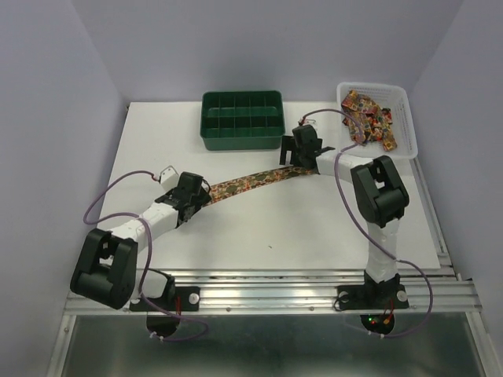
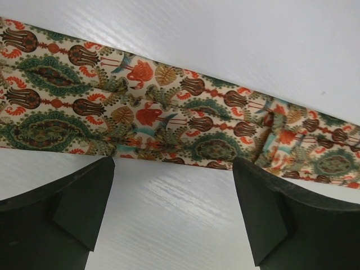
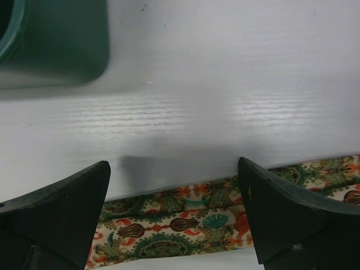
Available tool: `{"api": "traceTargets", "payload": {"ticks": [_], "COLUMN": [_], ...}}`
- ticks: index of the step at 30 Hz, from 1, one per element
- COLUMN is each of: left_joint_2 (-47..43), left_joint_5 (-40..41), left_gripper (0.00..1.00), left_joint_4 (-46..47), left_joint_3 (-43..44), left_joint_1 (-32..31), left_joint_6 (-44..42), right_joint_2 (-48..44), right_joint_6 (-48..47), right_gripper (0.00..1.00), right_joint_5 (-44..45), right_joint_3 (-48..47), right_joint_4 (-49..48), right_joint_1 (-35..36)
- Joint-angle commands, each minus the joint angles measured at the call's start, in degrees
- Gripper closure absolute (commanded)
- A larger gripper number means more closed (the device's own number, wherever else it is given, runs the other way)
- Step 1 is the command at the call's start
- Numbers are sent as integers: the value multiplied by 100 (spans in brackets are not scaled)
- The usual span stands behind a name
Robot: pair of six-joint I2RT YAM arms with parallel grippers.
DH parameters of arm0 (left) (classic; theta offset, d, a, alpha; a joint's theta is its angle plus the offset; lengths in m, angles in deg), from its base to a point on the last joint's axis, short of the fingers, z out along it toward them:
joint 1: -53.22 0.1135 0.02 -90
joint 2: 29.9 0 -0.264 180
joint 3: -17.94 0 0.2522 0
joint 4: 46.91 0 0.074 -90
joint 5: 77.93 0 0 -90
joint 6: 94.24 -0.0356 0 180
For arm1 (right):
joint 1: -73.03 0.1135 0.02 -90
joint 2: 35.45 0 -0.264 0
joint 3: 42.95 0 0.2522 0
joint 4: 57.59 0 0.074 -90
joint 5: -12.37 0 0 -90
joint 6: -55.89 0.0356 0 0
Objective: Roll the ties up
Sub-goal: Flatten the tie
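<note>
Fabric tie (image 1: 251, 182), red-green pattern, flat on desk (image 1: 275, 228), stretched diagonally between arms. At near-left end, left tool (image 2: 174, 185) wide open, holding nothing; at far-right end, right tool (image 3: 174, 194) likewise. More ties (image 1: 369, 116) heaped in white basket (image 1: 410, 129).

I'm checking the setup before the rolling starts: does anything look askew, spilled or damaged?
Nothing is spilled or damaged. The tie lies diagonal on the table, but the left wrist view shows it puckered along its middle, with a crosswise fold. The other ties sit heaped in the white basket.
</note>
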Motion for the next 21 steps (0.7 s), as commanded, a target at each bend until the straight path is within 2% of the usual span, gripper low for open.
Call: {"api": "traceTargets", "payload": {"ticks": [1, 10, 14, 16, 20, 21], "left_joint_2": [312, 927, 954, 875, 323, -53], "left_joint_5": [187, -138, -349, -358, -122, -104], "left_gripper": [1, 1, 1, 1, 1, 1], "left_joint_4": [187, 399, 742, 751, 690, 672], "left_joint_3": [52, 289, 333, 412, 457, 430], "left_joint_1": [139, 535, 544, 544, 552, 553], "left_joint_6": [43, -176, -536, -704, -827, -836], "right_joint_2": [-353, -1680, -2486, -2909, -4498, -5242], "right_joint_6": [645, 1596, 2079, 2185, 2168, 2176], "right_gripper": [0, 0, 0, 0, 0, 0], "right_joint_5": [60, -714, -434, -346, 260, 696], "right_joint_3": [540, 3106, 4405, 4698, 4936, 4945], "right_joint_4": [-265, -1179, -1451, -1487, -882, -576], "right_joint_1": [-59, -59, -67, -50, -59, -59]}}
